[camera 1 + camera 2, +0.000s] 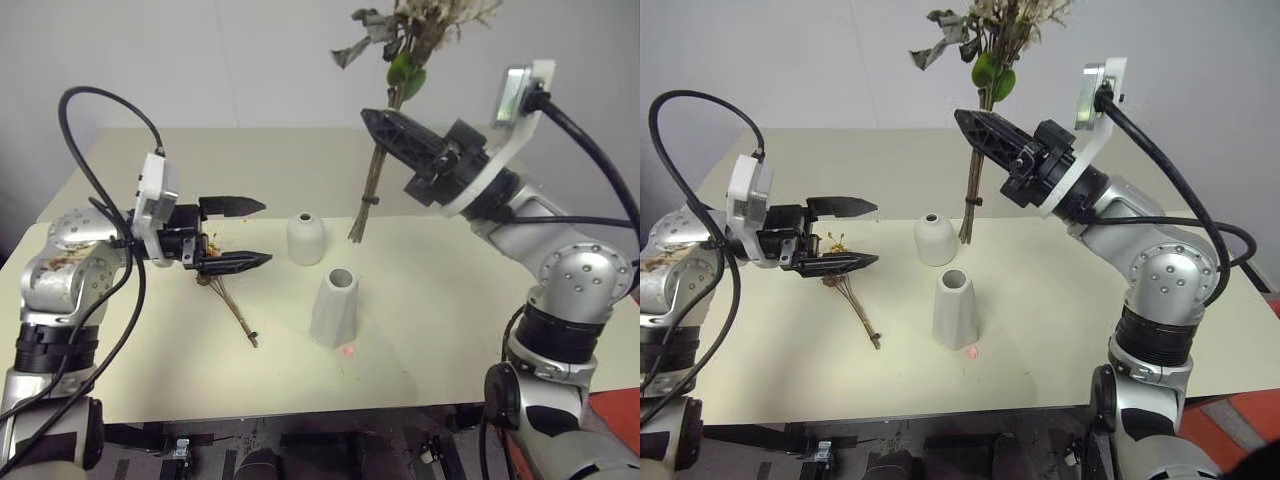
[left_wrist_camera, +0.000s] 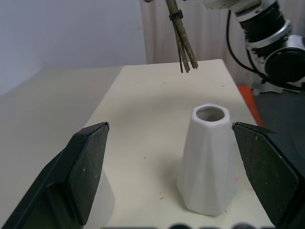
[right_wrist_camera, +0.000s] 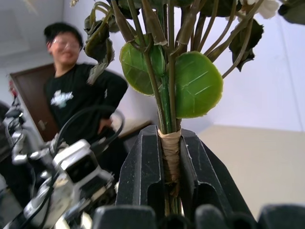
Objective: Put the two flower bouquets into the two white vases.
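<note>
The right gripper (image 3: 170,181) is clamped on the large bouquet (image 3: 171,71), its two black fingers (image 3: 140,176) pressed against either side of a tan band (image 3: 170,152) wound round the bundled stems. Above the band the green and brown stems fan out, carrying two round green leaves (image 3: 198,83) side by side and darker, curled leaves (image 3: 97,40) beyond them. Past the fingers stands a person in a black top (image 3: 76,102) before a pale wall, a dark door (image 3: 28,98) beside them. The robot's other arm (image 3: 62,176), silver with a black cable looped over it, lies between the person and the gripper. A cream tabletop (image 3: 257,152) shows on the other side.
</note>
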